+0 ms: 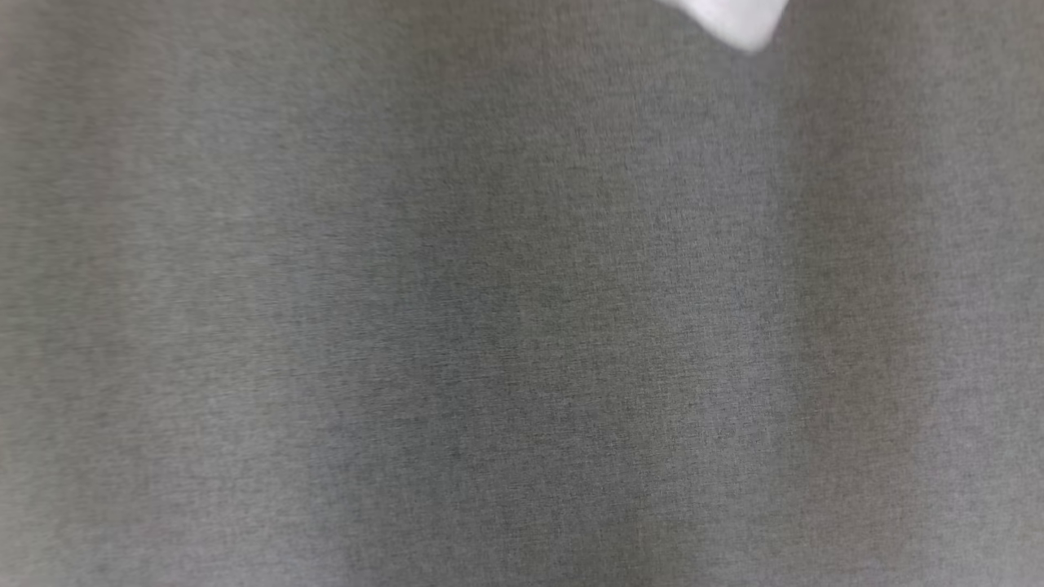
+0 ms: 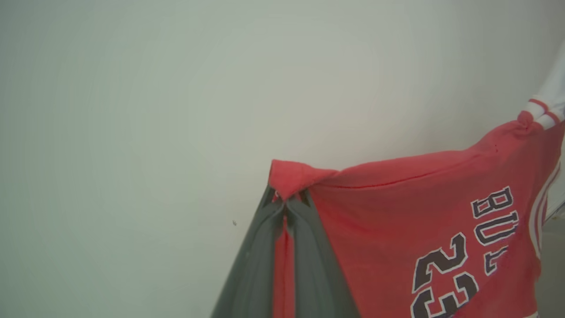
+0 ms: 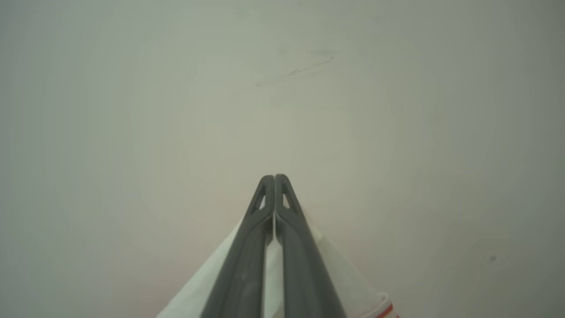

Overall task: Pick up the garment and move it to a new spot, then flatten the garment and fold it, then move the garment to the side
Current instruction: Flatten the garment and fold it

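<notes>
The garment [image 2: 397,212] is a red jersey with dark white-edged lettering and the number 23. My left gripper [image 2: 287,201] is shut on a bunched red corner of it, and the cloth stretches taut away to the right of the left wrist view. There it ends in a white sleeve [image 2: 547,106] with red stripes. My right gripper [image 3: 274,179] is shut on white cloth [image 3: 207,282] with a red-striped hem [image 3: 384,309], which spreads out under its fingers. The garment hangs lifted between both grippers.
A plain pale surface [image 2: 132,132] lies behind the garment, with a faint dark scuff [image 3: 295,73] in the right wrist view. The head view is close up on blurred grey woven cloth [image 1: 489,326] with a white patch [image 1: 734,20] at the top edge.
</notes>
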